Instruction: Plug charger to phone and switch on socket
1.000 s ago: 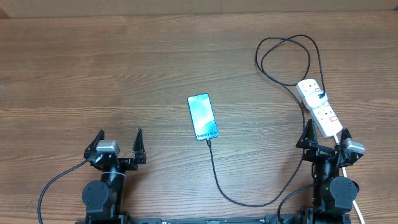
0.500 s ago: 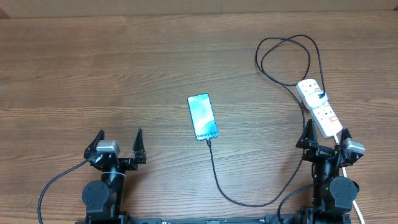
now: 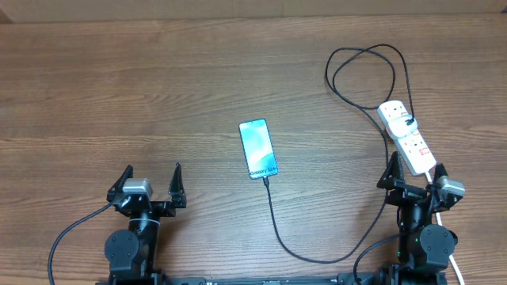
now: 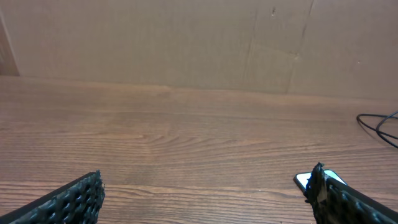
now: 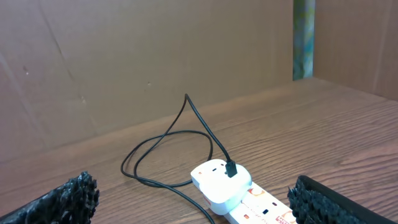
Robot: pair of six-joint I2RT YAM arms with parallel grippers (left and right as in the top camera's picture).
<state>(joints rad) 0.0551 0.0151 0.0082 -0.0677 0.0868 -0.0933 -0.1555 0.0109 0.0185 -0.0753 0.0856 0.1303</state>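
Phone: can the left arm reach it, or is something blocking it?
Probably yes. The left gripper is open and empty, and only bare table lies between it and the phone. The charger cable runs off the phone's near end toward the right, out of that path.

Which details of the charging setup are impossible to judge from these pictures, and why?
- Whether the thin black cable is fully seated in the slim light-blue-screened phone: too small, overhead.
- Switch positions on the long white plastic power strip: too small overhead, cut by the bottom edge in right wrist.
- Most of the phone, left wrist: behind a finger of the left gripper.
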